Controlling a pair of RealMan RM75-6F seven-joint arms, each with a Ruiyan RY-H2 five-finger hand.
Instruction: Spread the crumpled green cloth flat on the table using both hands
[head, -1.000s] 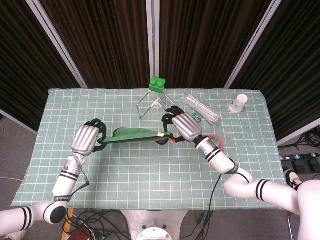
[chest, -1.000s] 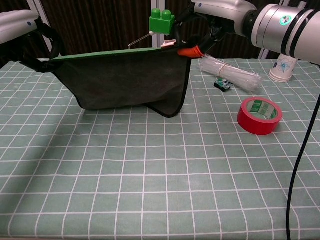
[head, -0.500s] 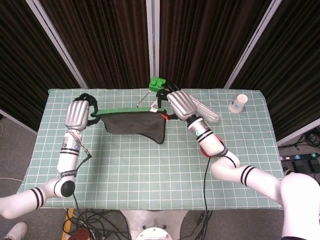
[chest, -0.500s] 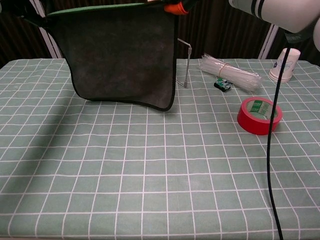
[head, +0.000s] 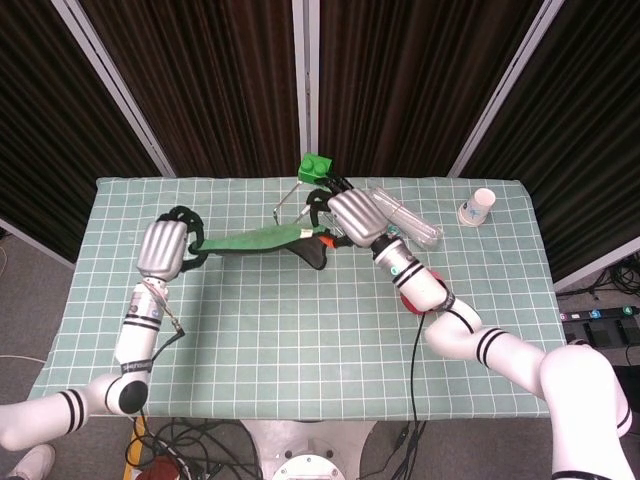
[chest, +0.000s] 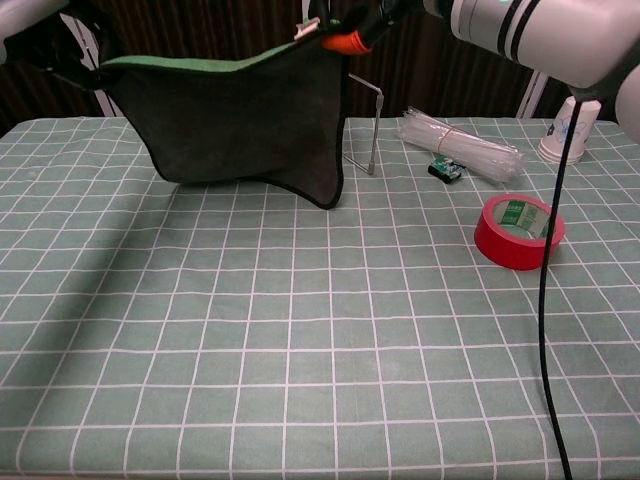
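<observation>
The green cloth (head: 262, 239) (chest: 235, 125) hangs stretched between both hands above the far half of the table, its dark underside facing the chest camera. Its lower corner dips close to the checkered tablecloth. My left hand (head: 164, 249) grips the cloth's left top corner, seen at the top left edge of the chest view (chest: 70, 40). My right hand (head: 350, 215) (chest: 365, 20) pinches the right top corner, where the hand's orange fingertip cover shows. The top edge sags a little in the middle.
A red tape roll (chest: 518, 231) lies right of centre. A bundle of clear plastic sticks (chest: 458, 146), a small green-black item (chest: 446, 170) and a paper cup (head: 481, 206) sit at the far right. A metal stand topped by a green brick (head: 314, 169) stands behind the cloth.
Both hands lifted the cloth high and back half a second ago, then lowered it slightly. The hands now sit a little closer together and the top edge sags.
</observation>
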